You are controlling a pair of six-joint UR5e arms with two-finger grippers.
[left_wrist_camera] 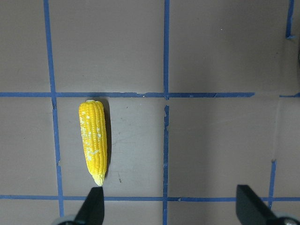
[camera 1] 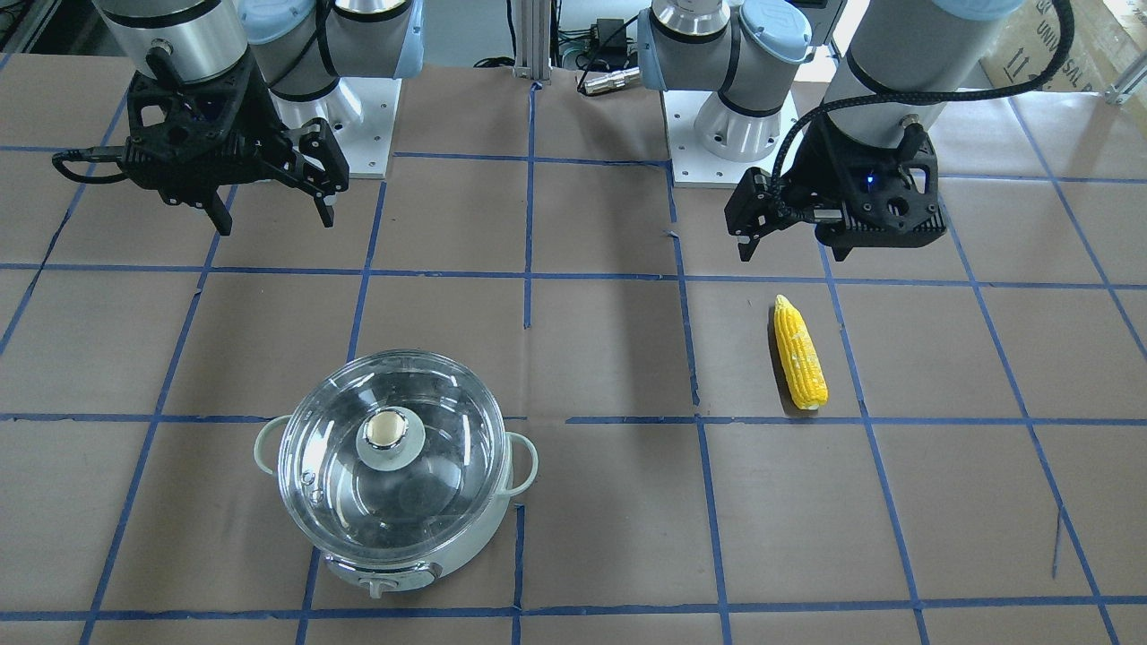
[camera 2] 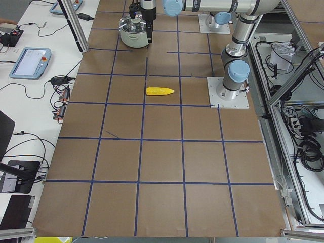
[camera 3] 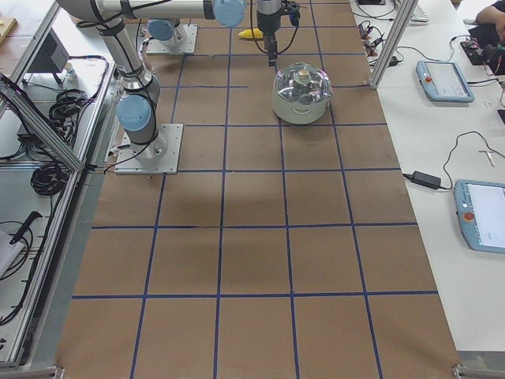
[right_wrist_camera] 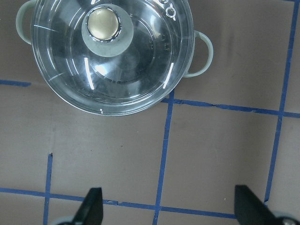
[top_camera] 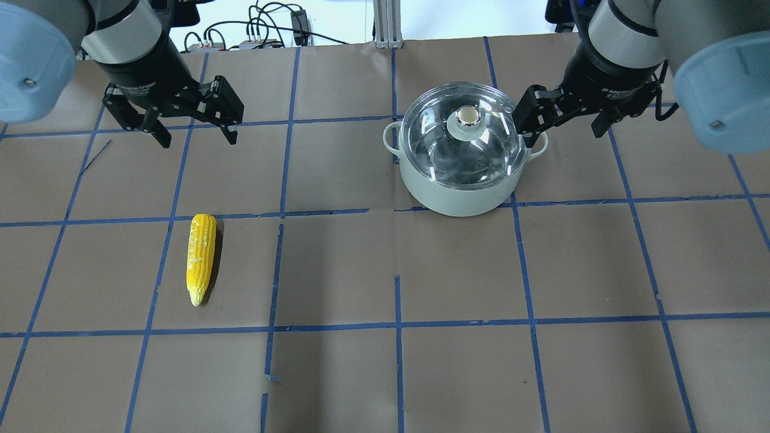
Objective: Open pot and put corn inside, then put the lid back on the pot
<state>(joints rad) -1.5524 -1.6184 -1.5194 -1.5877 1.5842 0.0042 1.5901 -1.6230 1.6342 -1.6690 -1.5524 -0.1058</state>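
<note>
The desk (top_camera: 457, 373) is covered in brown paper, marked into squares by blue tape (top_camera: 397, 325) that is torn or gapped in places. At its far edge in the overhead view stands an aluminium post (top_camera: 383, 21), with a tangle of black cables (top_camera: 264, 24) beside it. On the white bench along the operators' side lie a blue-edged pendant (camera 3: 446, 80) and a second pendant (camera 3: 483, 215), with a black power brick (camera 3: 416, 179) between them, nearer the desk. A cardboard box (camera 1: 1089, 40) shows in the front view's top right corner.

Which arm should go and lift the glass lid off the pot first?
The right one. Its open gripper hangs close beside the pot, whose lid is on, and its wrist camera shows that lid. The left gripper, also open, is far across the table, near the corn.
</note>
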